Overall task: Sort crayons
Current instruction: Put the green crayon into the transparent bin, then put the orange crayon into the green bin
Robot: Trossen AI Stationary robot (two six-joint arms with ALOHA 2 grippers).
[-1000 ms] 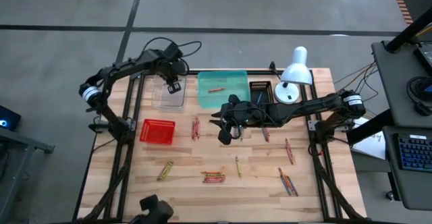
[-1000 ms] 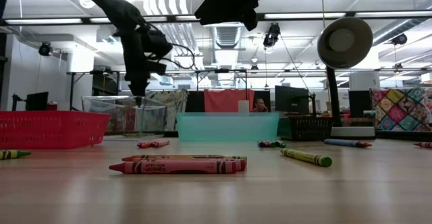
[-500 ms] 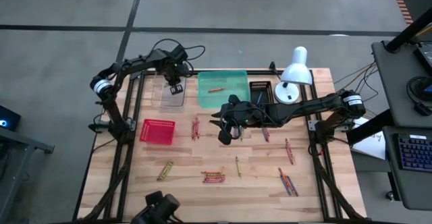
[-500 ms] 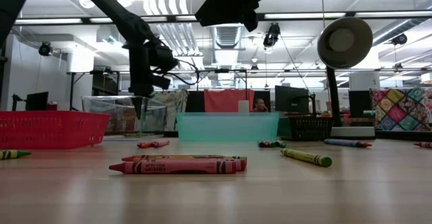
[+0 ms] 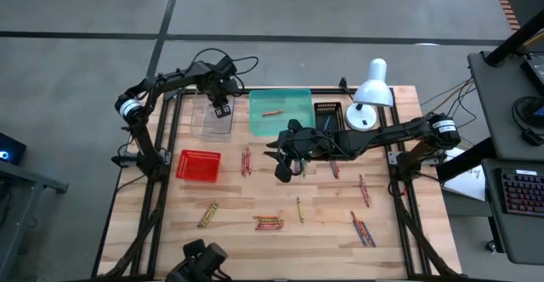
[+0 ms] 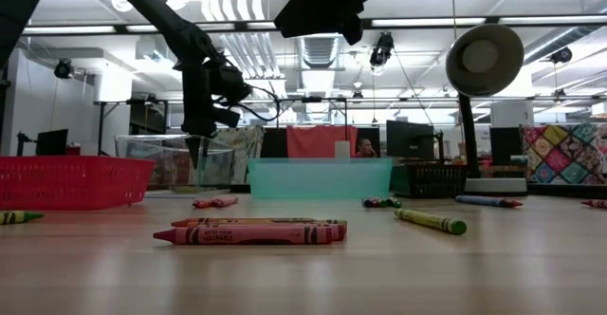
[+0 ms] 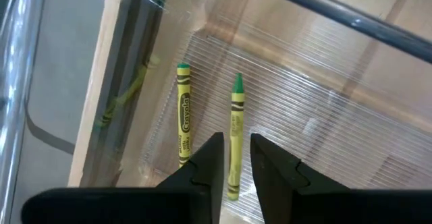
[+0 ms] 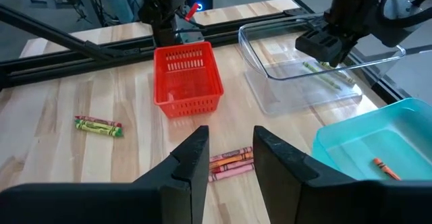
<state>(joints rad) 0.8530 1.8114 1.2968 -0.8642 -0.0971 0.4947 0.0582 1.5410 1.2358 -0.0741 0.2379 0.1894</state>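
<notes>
Nearest the low camera, a red and an orange crayon [image 6: 251, 231] lay side by side on the wooden worktop [image 5: 323, 231], with a yellow-green one [image 6: 432, 222] a little farther back. More crayons lay scattered over the near half of the worktop: a pair at the near left [image 5: 207, 215] and a cluster at the near right [image 5: 362, 229].

Past these, a red mesh basket [image 5: 198, 165] sat at the left. The right tool [image 5: 285, 165] hung above the worktop's middle, its fingers parted and holding nothing, over a small bunch of red crayons [image 8: 229, 164].

Farther back stood a clear tray [image 5: 201, 122], a teal tray [image 5: 297, 102] holding one orange crayon [image 5: 272, 112], and a white desk lamp [image 5: 371, 88]. The left tool [image 7: 236, 158] hovered over the clear tray with its fingers slightly parted and empty; two yellow-green crayons [image 7: 183, 113] lay on the tray floor beneath it, apart from the fingertips.
</notes>
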